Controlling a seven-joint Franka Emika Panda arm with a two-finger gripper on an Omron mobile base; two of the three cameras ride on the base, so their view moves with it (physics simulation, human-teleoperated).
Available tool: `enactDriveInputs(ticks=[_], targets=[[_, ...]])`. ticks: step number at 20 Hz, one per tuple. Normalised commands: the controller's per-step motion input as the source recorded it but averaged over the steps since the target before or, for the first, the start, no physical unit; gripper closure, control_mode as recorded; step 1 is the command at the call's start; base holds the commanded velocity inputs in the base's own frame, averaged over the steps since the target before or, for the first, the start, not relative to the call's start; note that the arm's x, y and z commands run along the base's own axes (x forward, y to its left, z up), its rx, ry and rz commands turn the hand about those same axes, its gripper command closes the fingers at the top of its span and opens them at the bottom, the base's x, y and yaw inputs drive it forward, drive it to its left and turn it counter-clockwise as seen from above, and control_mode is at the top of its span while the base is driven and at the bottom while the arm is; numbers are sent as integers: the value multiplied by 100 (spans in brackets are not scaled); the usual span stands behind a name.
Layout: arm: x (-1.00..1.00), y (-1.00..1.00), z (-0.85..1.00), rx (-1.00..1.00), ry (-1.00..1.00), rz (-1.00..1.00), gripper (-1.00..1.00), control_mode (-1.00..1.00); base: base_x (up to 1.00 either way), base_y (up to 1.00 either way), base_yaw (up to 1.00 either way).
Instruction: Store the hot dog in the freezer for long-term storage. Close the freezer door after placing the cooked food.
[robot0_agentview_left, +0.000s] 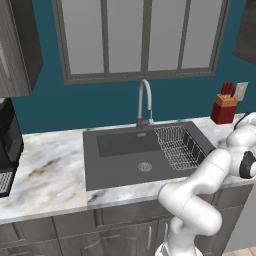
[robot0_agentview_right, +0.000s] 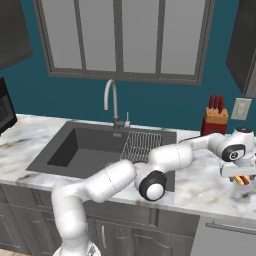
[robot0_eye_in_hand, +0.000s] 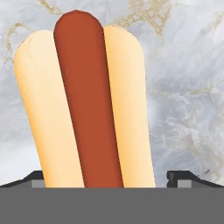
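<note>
Hot dog (robot0_eye_in_hand: 83, 105) base cut off, tool (robot0_eye_in_hand: 111, 177) astride

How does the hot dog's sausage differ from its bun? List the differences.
The sausage is dark orange-red; the bun is pale tan. The sausage is one narrow strip down the middle; the bun shows as two wider halves flanking it. The sausage's tip reaches past the bun's ends. Both are long, round-ended, and lie over the marble counter.

Even, bright rendered light; sharp throughout.
</note>
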Motion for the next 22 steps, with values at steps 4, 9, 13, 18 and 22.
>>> enactDriveInputs(ticks=[4, 9, 13, 18, 22], targets=[[0, 0, -17, 0, 0, 1, -100, -100, 0, 0, 0], [0, 0, -19, 0, 0, 0, 100, -100, 0, 0, 0], [0, 0, -22, 0, 0, 0, 100, -100, 0, 0, 0], [0, 1, -16, 0, 0, 0, 100, -100, 0, 0, 0], [-4, 10, -8, 0, -2, -2, 100, -100, 0, 0, 0]])
